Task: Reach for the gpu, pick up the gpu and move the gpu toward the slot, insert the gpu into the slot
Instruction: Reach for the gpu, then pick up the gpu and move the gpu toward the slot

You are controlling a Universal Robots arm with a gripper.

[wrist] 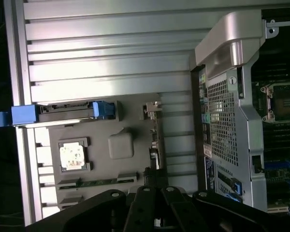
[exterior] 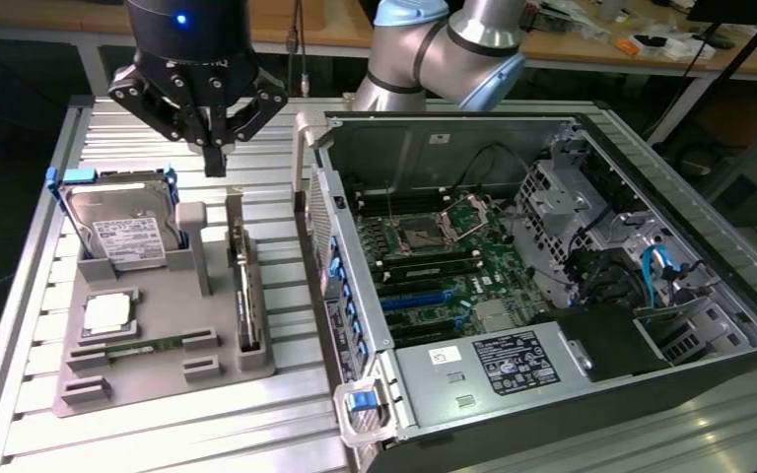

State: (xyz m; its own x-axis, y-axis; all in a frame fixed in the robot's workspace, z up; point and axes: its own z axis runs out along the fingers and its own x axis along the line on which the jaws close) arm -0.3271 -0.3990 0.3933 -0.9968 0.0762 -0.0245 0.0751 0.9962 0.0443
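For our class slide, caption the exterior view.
Claw hangs over the grey tray where the gpu stands on edge, beside the open computer case.

Robotics lab or test workshop, not a home. The work surface is a slotted aluminium-profile table point(exterior: 24, 325) made of ribbed rails.

On the exterior view's right, a desktop computer case point(exterior: 694, 384) lies on its side with the panel off and its green motherboard point(exterior: 438, 246) exposed.

On the exterior view's left, a grey moulded fixture point(exterior: 155, 379) has cut pockets for loose parts. A hard drive point(exterior: 122, 236) stands upright in it and a memory stick point(exterior: 142, 347) stands on its long edge.

An industrial robot arm point(exterior: 451, 44), silver tube with pale blue joint caps, rises at the table's far side. A black gripper point(exterior: 214, 158) hangs above the fixture.

Far behind are wooden benches point(exterior: 332, 20), with a clutter point(exterior: 642, 39) of cables and small gear at far right.
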